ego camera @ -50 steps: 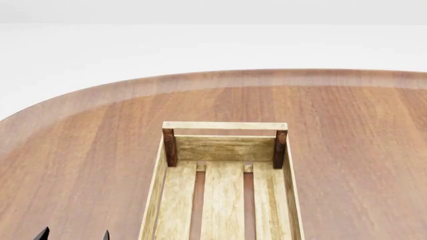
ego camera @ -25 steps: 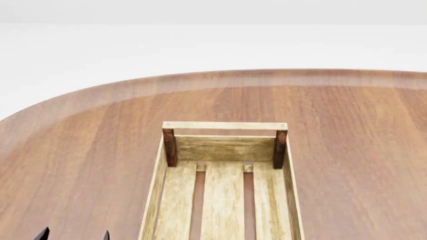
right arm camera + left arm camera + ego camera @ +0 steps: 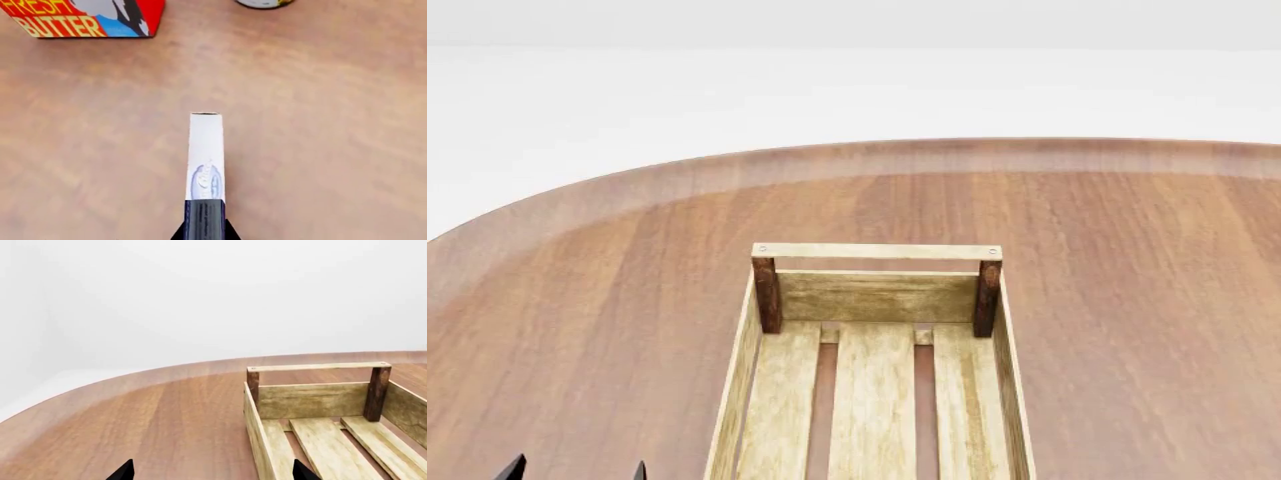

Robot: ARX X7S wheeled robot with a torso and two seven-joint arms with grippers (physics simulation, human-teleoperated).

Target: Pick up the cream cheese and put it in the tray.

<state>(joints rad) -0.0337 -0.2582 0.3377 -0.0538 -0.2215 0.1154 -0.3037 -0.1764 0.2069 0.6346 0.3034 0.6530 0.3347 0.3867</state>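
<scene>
In the right wrist view the cream cheese (image 3: 205, 160), a thin white box with a blue oval logo, is seen edge-on. My right gripper (image 3: 205, 234) is shut on its near, dark end, with one black finger on each side. The brown table lies beneath it. I cannot tell how high it is held. The tray (image 3: 877, 251), a light-wood crate with dark corner posts, stands empty in the middle of the head view and also shows in the left wrist view (image 3: 319, 367). My left gripper (image 3: 213, 472) is open and empty beside the tray's left wall; its tips show in the head view (image 3: 575, 470). The right gripper is out of the head view.
A red butter box (image 3: 87, 17) and the edge of a can (image 3: 265, 3) stand on the table beyond the held cream cheese in the right wrist view. The round wooden table (image 3: 587, 300) curves away at the far and left sides.
</scene>
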